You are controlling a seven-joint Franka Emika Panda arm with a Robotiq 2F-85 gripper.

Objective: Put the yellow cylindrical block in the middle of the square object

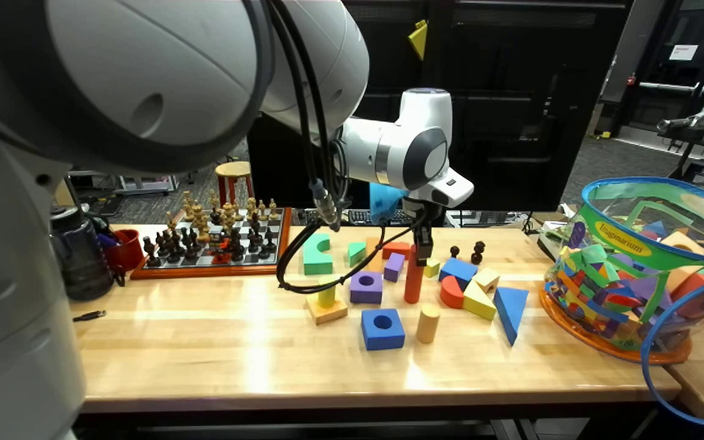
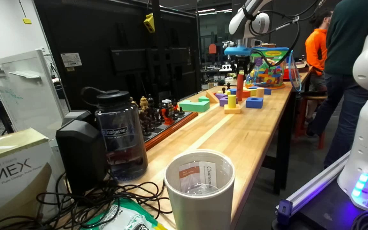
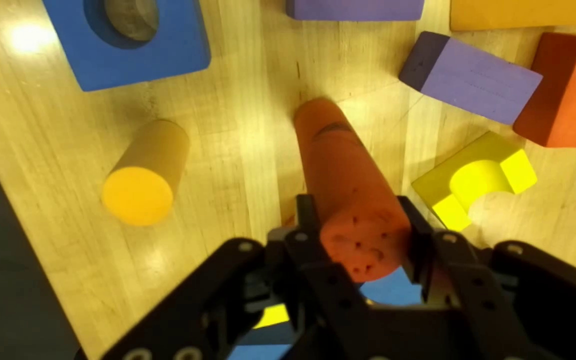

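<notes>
In both exterior views the yellow cylinder point(image 1: 326, 297) stands upright on a square wooden block point(image 1: 327, 314), to the left of the red cylinder point(image 1: 413, 284) and near it; whether it rests on top of that block or sits in a hole, I cannot tell. The gripper point(image 3: 358, 215) is at the red cylinder, pinching it near its upper end with a finger on either side, so the yellow cylinder lies apart from the gripper, lower and to the left.

From left to right in an exterior view, measured from the red cylinder: a chess board point(image 1: 181, 273) lies well to its left; a green notched block point(image 1: 317, 263) comes closer on that side; a purple block point(image 1: 366, 296) with a round hole is near it on the left; a blue block point(image 1: 382, 339) with a hole is left and toward the camera; a tan cylinder point(image 1: 427, 327) stands upright, slightly right and toward the camera; a blue triangle point(image 1: 511, 311) is to the right; a clear toy tub point(image 1: 621, 239) with blocks inside is well to the right.

The wrist view alone shows the pitted top of the red cylinder. An exterior view alone takes in a pale cup point(image 2: 200, 210), left of the red cylinder and much nearer the camera, and a person in orange point(image 2: 316, 48) to its right.
</notes>
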